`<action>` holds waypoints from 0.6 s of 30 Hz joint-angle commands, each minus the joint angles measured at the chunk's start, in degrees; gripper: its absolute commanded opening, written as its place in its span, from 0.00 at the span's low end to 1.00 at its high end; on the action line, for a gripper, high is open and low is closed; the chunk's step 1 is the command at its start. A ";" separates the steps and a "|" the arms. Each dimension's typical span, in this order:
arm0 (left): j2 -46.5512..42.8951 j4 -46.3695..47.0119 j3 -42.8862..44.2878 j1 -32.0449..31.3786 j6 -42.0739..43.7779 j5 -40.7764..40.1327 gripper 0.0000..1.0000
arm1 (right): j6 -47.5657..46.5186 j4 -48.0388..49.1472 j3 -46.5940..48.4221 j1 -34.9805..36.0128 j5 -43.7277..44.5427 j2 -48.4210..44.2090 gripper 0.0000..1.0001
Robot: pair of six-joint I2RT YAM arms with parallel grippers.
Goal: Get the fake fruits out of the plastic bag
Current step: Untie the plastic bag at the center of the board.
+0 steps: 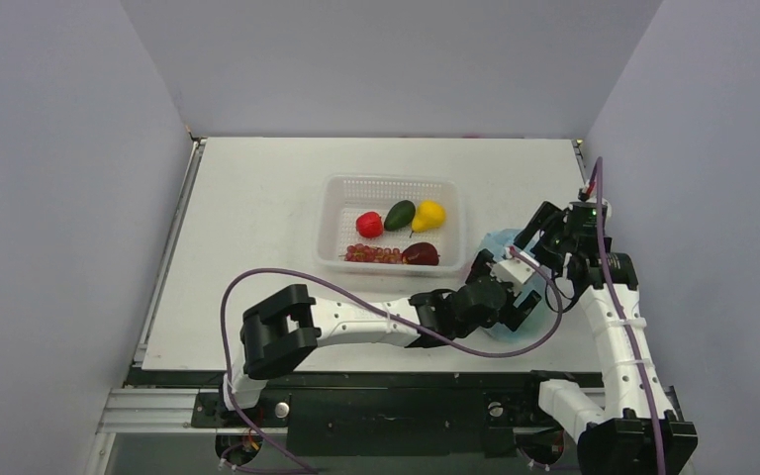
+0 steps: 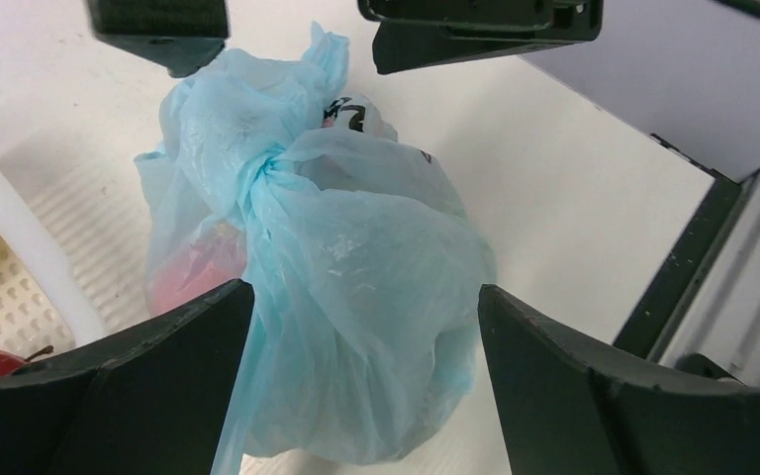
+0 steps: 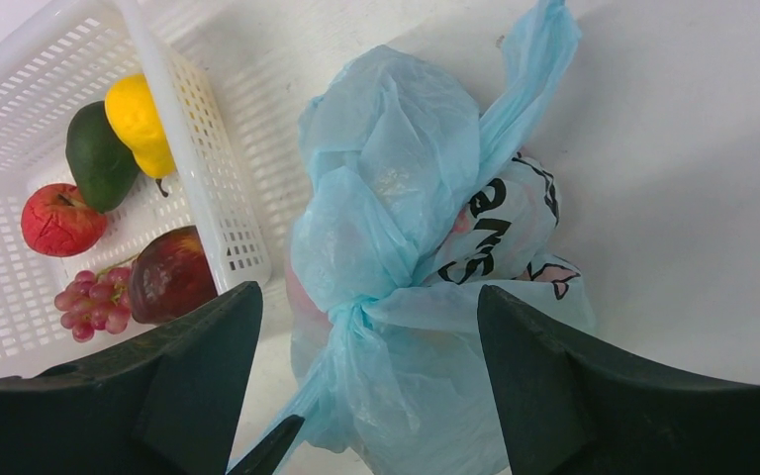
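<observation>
1. Task object. The plastic bag [image 2: 376, 228] sits on the white table [image 1: 257, 218], just beside the right wall of the white perforated basket [image 1: 336, 213]. Its handles are tied in a knot [image 2: 267, 168] on top, so the mouth is closed. The fake fruits are inside. Only one reddish fruit [image 2: 190, 272] shows through the blue film, and the rest cannot be identified.

2. Grippers. The left gripper [image 2: 361, 297] is spread wide, with one finger on each side of the bag body. It holds nothing. Contact with the film cannot be confirmed. The right gripper [image 3: 368, 297] is also fully spread and empty. It straddles the bag from the far side and points down at the knot.

3. Reason for placement. The two grippers oppose each other across the bag. This probably lets one pin or pinch the film while the other works the knot. No fruit can come out until the knot is loosened or the film is opened, so the task is judged to be at its start.

4. Surroundings. The basket holds a yellow pear [image 3: 139, 124], a dark green avocado [image 3: 99, 158], a red strawberry-like fruit [image 3: 57, 220], a grape bunch [image 3: 94, 302] and a dark red apple-like fruit [image 3: 168, 277]. All of these lie outside the bag.
</observation>
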 commanded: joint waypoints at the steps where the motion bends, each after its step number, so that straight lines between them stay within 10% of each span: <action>1: 3.81 0.68 5.76 -0.66 1.70 -6.95 0.82 | -1.42 1.29 4.41 -0.44 -1.44 1.44 0.75; 12: 8.20 2.33 8.92 -0.28 5.27 -5.75 0.69 | -5.30 -1.97 7.47 0.57 -1.36 9.80 0.65; 18: 8.19 -0.15 9.44 1.36 4.58 0.17 0.38 | -5.19 -1.01 6.71 2.08 -0.66 11.54 0.63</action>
